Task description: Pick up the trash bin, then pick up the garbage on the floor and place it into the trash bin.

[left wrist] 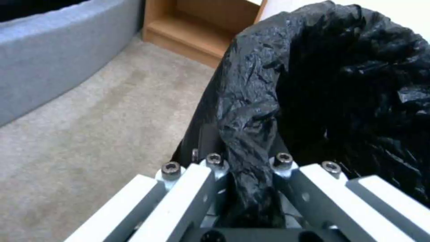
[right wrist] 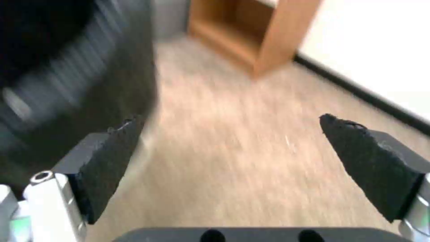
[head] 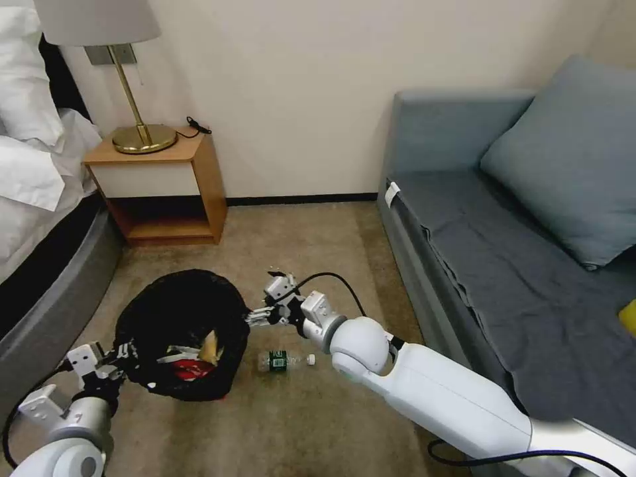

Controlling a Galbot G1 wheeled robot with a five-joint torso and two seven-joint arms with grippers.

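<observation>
The trash bin, lined with a crinkly black bag, tilts its mouth towards me over the carpet. My left gripper is shut on its near-left rim. The left wrist view shows the bag-covered rim pinched between the fingers. Inside the bin lie a red-and-white carton and a brownish-yellow piece. A clear mini bottle with a green label lies on the floor just right of the bin. My right gripper hovers open beside the bin's right rim, above the bottle, its black pads wide apart and holding nothing.
A wooden nightstand with a brass lamp stands against the wall behind the bin. The bed borders the left and a grey sofa the right. Open carpet lies between them.
</observation>
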